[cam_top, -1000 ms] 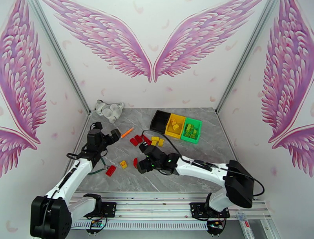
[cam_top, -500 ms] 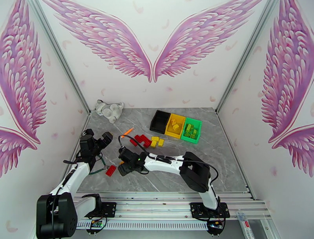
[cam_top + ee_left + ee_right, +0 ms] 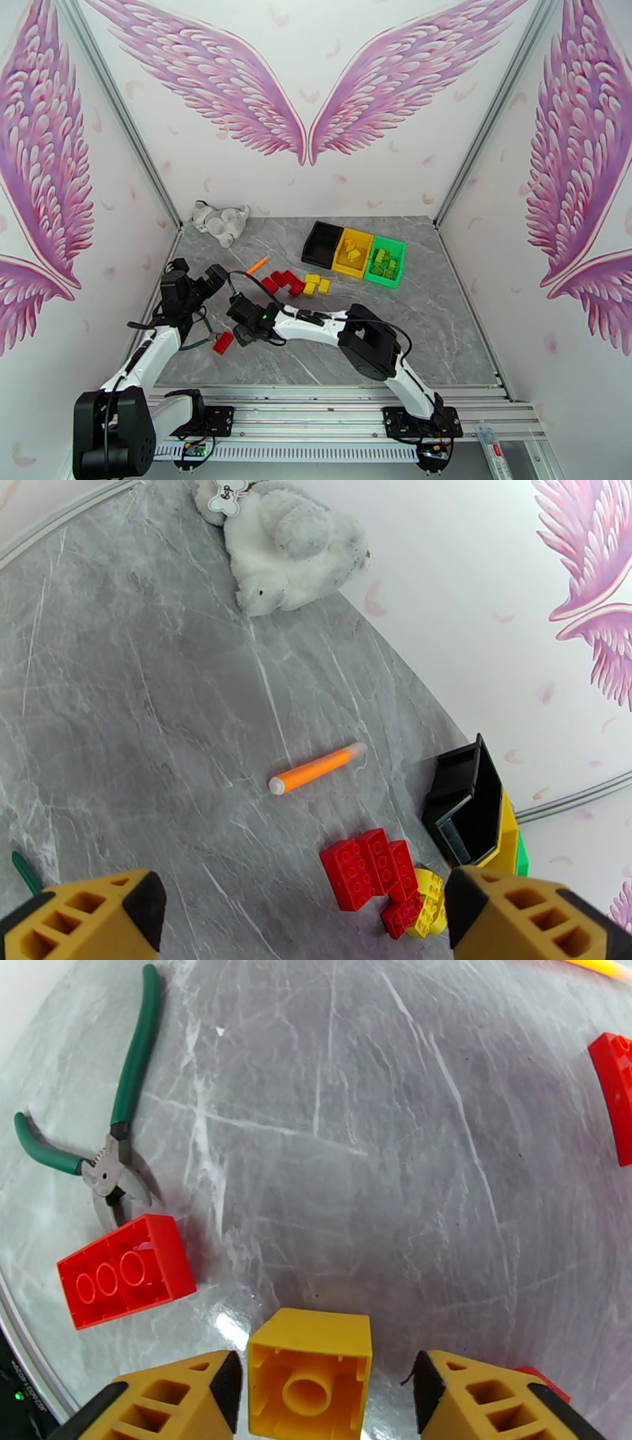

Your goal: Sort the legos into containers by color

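Flanking a yellow lego — jaws of the right gripper.

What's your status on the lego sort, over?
Left gripper open above table. Right gripper open astride upturned yellow brick, gap on one side. Red brick and pliers alongside, not blocking.

Marbled grey table; containers look black, yellow, green.

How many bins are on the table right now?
3, side by side: black bin on the left, yellow bin in the middle, green bin on the right.
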Controlling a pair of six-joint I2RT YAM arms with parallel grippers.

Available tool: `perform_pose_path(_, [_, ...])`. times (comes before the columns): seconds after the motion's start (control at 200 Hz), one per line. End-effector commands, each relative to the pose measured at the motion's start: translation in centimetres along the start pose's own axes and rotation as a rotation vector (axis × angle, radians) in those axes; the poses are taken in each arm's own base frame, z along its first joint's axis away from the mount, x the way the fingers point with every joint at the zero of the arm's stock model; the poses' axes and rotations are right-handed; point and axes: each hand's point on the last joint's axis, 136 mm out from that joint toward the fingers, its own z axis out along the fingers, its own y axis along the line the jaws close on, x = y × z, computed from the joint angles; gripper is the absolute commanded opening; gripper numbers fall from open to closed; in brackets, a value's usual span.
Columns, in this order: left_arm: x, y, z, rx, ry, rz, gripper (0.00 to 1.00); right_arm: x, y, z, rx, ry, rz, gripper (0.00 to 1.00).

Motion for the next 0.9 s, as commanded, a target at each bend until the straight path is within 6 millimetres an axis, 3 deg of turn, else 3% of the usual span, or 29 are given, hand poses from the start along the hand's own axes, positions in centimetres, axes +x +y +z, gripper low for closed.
perform_pose_path(0.0, [0.3,0.0,0.1,0.013,0.003,0.004,0.99,-0.2,-0.1,-0.1,0.016,0.000,-0.005,0.41])
perform_pose_path(0.145, [0.8,-0.6,-0.1,0.035,0.014,0.024,0.99,-1.0,-1.2,-2.3,0.036,-0.057,0.014,0.30])
perform_pose_path(0.265, [2.3,-2.6,-0.6,0.066,0.040,0.082,0.99,-3.0,-4.1,-5.4,0.059,-0.132,0.081,0.27])
perform_pose_path(0.355, [3.2,-4.8,-1.5,0.119,0.047,0.087,0.99,-4.2,-8.2,-7.5,0.098,-0.170,0.167,0.25])
perform_pose_path(0.52, [5.5,-10.5,-4.2,0.208,-0.021,0.202,0.99,-4.7,-19.0,-11.4,0.245,-0.250,0.385,0.23])
perform_pose_path(0.64, [7.9,-13.7,-3.7,0.281,-0.026,0.234,0.99,-5.2,-26.1,-14.9,0.395,-0.313,0.491,0.25])
perform_pose_path(0.81, [12.1,-19.7,-2.6,0.321,0.043,0.441,0.99,-5.6,-33.1,-16.0,0.512,-0.303,0.577,0.24])
perform_pose_path(0.9, [14.5,-21.0,-1.7,0.317,0.085,0.529,0.99,-5.6,-36.1,-15.6,0.560,-0.283,0.608,0.24])
